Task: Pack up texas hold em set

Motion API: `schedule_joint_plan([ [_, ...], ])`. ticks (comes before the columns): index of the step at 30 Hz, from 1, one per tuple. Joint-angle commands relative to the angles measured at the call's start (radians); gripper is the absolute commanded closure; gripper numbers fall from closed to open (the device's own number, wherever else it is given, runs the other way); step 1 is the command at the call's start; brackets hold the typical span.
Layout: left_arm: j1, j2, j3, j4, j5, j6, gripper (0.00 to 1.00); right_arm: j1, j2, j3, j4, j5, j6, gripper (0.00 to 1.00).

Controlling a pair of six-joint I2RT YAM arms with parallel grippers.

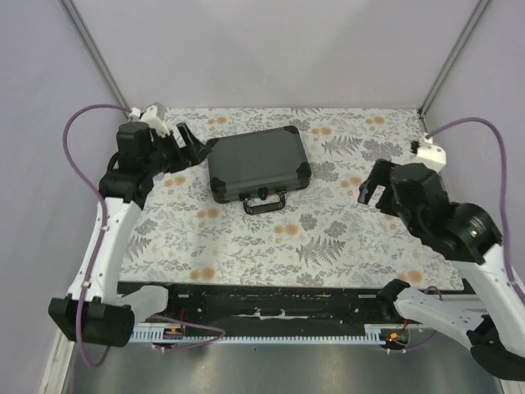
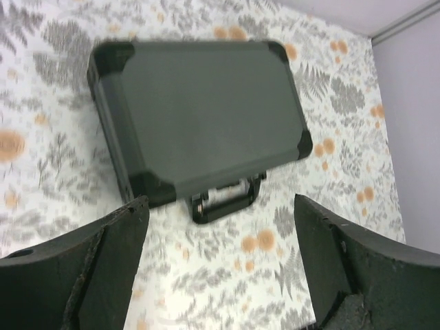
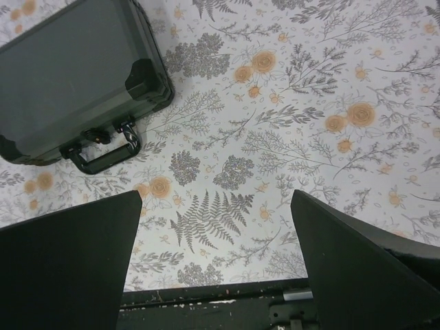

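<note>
The texas hold em set shows as a shut dark grey briefcase (image 1: 258, 168) with black corners, lying flat on the floral cloth at the back middle of the table. Its handle (image 1: 264, 202) points toward the arms. My left gripper (image 1: 193, 146) hovers just left of the case, open and holding nothing. In the left wrist view the case (image 2: 199, 110) lies ahead of the spread left gripper (image 2: 220, 216). My right gripper (image 1: 371, 187) hangs open to the right of the case, well apart from it. The right wrist view has the case (image 3: 69, 75) at upper left and that gripper (image 3: 214, 206) over bare cloth.
The floral cloth (image 1: 328, 238) covers the table. Pale walls close in the back and both sides. A black rail (image 1: 279, 300) runs along the near edge between the arm bases. Purple cables loop beside each arm.
</note>
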Motion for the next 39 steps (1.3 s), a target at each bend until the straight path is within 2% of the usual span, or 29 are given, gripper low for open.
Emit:
schedule_joint_plan([
  [1, 0.002, -0.179, -0.025, -0.273, 0.003, 0.0, 0.09, -0.002, -0.084, 0.121, -0.234, 0.006, -0.004, 0.02],
  [9, 0.0, -0.428, -0.063, -0.579, -0.107, 0.079, 0.07, -0.002, -0.201, 0.275, -0.424, -0.119, -0.052, 0.02],
  [17, 0.0, -0.632, -0.102, -0.634, -0.124, 0.057, 0.07, -0.002, -0.313, 0.284, -0.43, -0.199, 0.0, 0.02],
  [25, 0.002, -0.637, -0.001, -0.688, -0.152, 0.086, 0.06, -0.002, -0.365, 0.27, -0.432, -0.179, 0.039, 0.02],
  [39, 0.002, -0.619, 0.019, -0.706, -0.173, 0.106, 0.06, -0.002, -0.394, 0.229, -0.389, -0.179, 0.039, 0.02],
])
